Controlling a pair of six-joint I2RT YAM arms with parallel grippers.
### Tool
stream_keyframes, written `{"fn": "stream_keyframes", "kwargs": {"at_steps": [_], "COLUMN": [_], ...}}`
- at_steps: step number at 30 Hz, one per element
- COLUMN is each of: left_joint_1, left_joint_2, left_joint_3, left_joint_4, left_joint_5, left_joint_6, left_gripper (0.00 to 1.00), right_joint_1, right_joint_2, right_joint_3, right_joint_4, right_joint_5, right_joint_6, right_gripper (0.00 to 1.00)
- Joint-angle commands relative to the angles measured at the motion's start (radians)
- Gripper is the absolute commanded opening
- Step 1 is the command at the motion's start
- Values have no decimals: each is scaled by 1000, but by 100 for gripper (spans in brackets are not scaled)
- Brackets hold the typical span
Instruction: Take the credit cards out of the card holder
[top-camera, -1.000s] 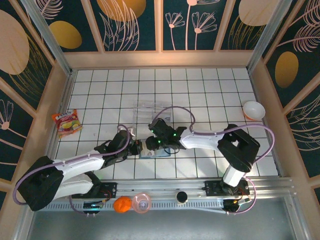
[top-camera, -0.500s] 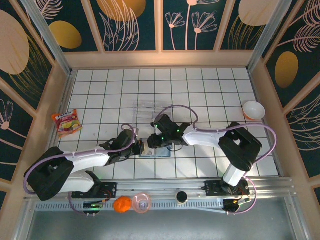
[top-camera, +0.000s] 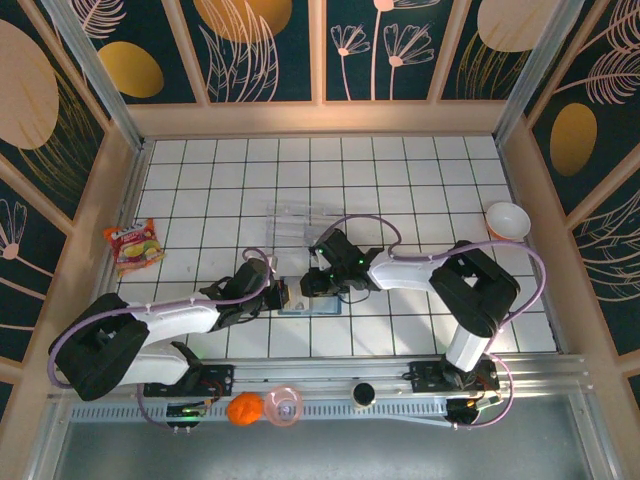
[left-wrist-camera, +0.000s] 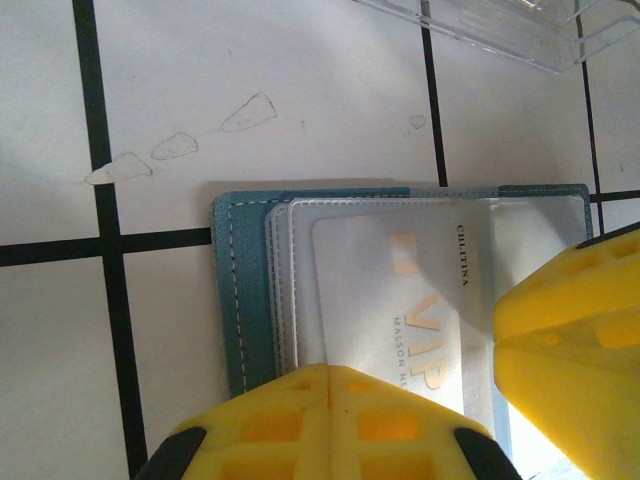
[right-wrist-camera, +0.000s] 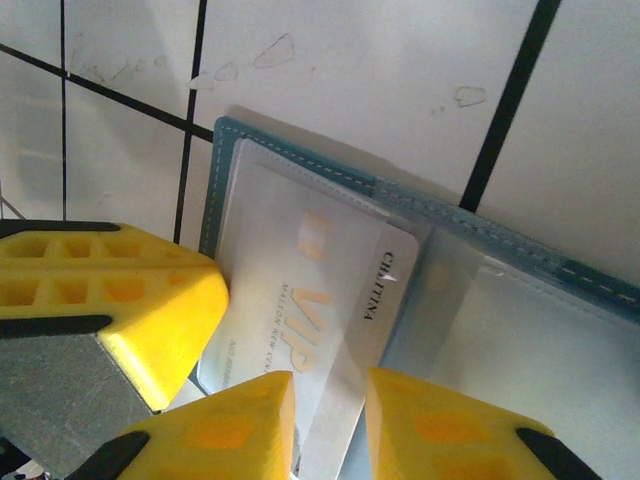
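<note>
Right hand (right-wrist-camera: 330, 388) hides the credit card (right-wrist-camera: 300, 300) lower edge.

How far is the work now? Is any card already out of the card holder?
Done: the card holder lies open on the table. In hand: the left gripper is over it, and the right gripper has its fingers on either side of a VIP credit card, which seems partly inside the clear pocket. Left: pulling that card fully out; I see no card lying free.
</note>
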Motion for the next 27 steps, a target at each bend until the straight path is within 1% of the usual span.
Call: {"fn": "stream_keyframes", "kwargs": {"at_steps": [1,5,11,13,15,16,17,19,23,27], "left_joint_1": [8,7,8,7,7,8,8,8,8,8], "left_joint_2": [20,17,29,32,30,29,25,15,1,-3], "left_joint_3": [-28,-31,-32,-32,-32,-32,-31,-33,-34,-27], "left_joint_4": [-30,-26,-15,-13,-12,-14,-20,-25,-30,-33], "left_joint_5": [6,7,17,20,24,21,19,12,4,-5], "left_joint_6": [-5,-3,-2,0,0,0,0,-1,-5,0], "left_gripper": [0,0,0,0,0,0,0,0,0,0], "right_joint_1": [-9,-13,-13,-16,-20,-24,-27,-33,-38,-37], "right_joint_2": [32,36,53,55,54,52,43,20,-37,-97], "right_joint_3": [-14,-26,-34,-37,-43,-49,-56,-73,-101,-112], "right_joint_4": [18,29,94,105,111,109,109,101,62,-26], "right_joint_5": [-12,-17,-80,-93,-96,-92,-84,-61,-16,43], "right_joint_6": [25,41,58,63,70,73,77,78,82,69], "right_gripper": [25,24,22,19,12,7,3,0,0,0]}}
